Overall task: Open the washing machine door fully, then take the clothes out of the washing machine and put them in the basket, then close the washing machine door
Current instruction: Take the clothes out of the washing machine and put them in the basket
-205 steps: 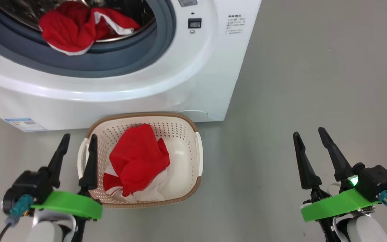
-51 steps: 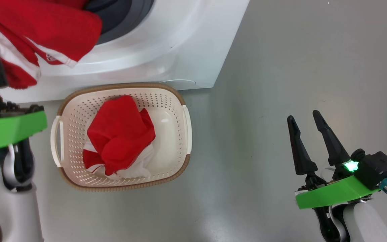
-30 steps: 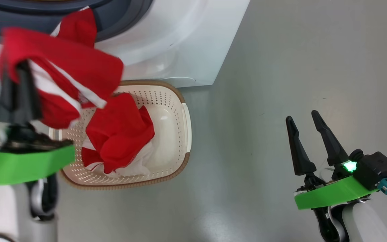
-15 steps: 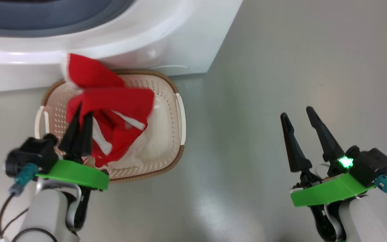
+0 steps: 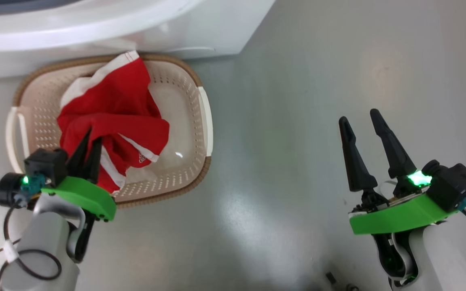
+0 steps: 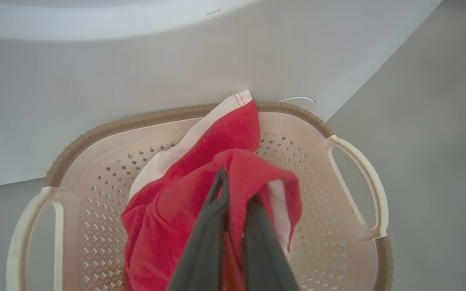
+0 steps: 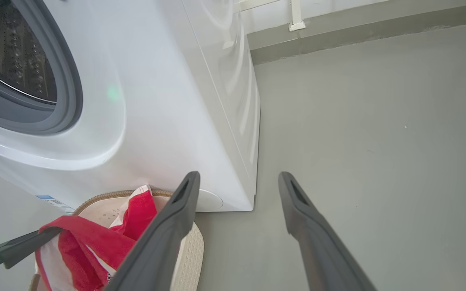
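Left tool (image 5: 94, 135) pinches the clothes (image 5: 115, 105) inside the basket (image 5: 208, 121) rim; right tool (image 5: 358, 115) spread wide over the floor (image 5: 289, 121).

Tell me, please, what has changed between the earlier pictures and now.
The left gripper pulled more of the clothes out of the washing machine and lowered them into the basket, still shut on them. The right gripper stayed open over the floor; the basket kept its place.

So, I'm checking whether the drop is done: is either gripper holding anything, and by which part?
The left gripper is shut on the clothes, pinching a bunched fold of red fabric over the basket. The right gripper is open and empty.
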{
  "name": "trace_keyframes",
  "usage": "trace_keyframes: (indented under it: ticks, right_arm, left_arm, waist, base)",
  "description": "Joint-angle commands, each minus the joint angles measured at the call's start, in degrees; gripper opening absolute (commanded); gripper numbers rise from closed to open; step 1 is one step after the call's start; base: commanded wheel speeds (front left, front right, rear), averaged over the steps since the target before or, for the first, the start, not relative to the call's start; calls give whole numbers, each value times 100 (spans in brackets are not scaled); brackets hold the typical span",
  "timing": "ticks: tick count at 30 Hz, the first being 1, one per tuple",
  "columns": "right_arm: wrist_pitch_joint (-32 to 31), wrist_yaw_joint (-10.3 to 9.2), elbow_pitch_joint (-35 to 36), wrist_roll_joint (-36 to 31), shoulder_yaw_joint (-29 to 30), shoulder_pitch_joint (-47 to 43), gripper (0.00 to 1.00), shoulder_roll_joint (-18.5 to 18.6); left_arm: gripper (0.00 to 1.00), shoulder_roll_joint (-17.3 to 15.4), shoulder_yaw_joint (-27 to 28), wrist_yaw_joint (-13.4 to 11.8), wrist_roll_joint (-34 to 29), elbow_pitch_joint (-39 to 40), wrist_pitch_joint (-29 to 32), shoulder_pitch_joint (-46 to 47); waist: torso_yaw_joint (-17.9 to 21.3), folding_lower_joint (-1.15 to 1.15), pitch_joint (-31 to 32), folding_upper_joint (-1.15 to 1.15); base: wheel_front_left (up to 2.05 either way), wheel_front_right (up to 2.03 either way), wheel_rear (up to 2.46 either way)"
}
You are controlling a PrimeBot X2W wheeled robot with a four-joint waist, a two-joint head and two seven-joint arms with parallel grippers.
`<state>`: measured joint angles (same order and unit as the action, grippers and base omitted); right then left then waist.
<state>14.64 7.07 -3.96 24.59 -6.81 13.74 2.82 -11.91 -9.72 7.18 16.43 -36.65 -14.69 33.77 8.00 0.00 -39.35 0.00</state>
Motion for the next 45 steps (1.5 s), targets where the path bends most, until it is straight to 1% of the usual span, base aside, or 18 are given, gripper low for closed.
trace_keyframes:
  ticks: [1, 7, 12, 13, 14, 16, 17, 18, 23, 34, 45]
  right_arm:
    - [36, 42, 144, 40, -163, 23, 100, 6]
    - [36, 42, 195, 114, -221, 173, 100, 6]
    - [36, 42, 197, 128, -236, 220, 100, 6]
    - [36, 42, 194, 128, -235, 227, 100, 6]
    - [36, 42, 187, 126, -233, 232, 100, 6]
    - [36, 42, 170, 120, -226, 239, 100, 6]
    - [36, 42, 162, 116, -222, 240, 100, 6]
    - [36, 42, 152, 112, -218, 240, 100, 6]
    - [36, 42, 106, 74, -186, 216, 100, 6]
    - [36, 42, 13, -106, -79, 128, 100, 6]
    - [36, 42, -106, -240, 57, -176, 100, 6]
  left_arm:
    - [0, -212, 116, 31, 72, -31, -30, 35]
    - [0, -320, 13, 31, 137, -794, -30, 489]
    - [1, -319, -28, 31, 229, -1110, -30, 738]
    - [13, -317, -31, 31, 251, -1161, -30, 773]
    - [27, -316, -25, 31, 271, -1201, -30, 802]
    - [48, -310, -10, 31, 297, -1256, -30, 833]
    - [84, -302, -4, 31, 313, -1277, -30, 836]
    - [100, -293, -9, 31, 326, -1294, -30, 832]
    - [100, -232, -7, 31, 419, -1293, -30, 736]
    - [100, -163, 61, 31, 560, -946, -30, 473]
    - [100, -8, 225, 31, 535, -200, -30, -156]
  waist:
    - [96, 0, -201, 0]
    - [196, 0, -491, 0]
    - [207, 0, -585, 0]
    - [206, 0, -593, 0]
    - [203, 0, -592, 0]
    - [195, 0, -576, 0]
    - [190, 0, -560, 0]
    - [182, 0, -536, 0]
    - [117, 0, -346, 0]
    - [-52, 0, 208, 0]
    - [-219, 0, 1000, 0]
  base:
    - [0, 0, 0]
    - [0, 0, 0]
    - [0, 0, 0]
    - [0, 0, 0]
    - [0, 0, 0]
    - [0, 0, 0]
    - [0, 0, 0]
    - [0, 0, 0]
    - [0, 0, 0]
    - [0, 0, 0]
    - [0, 0, 0]
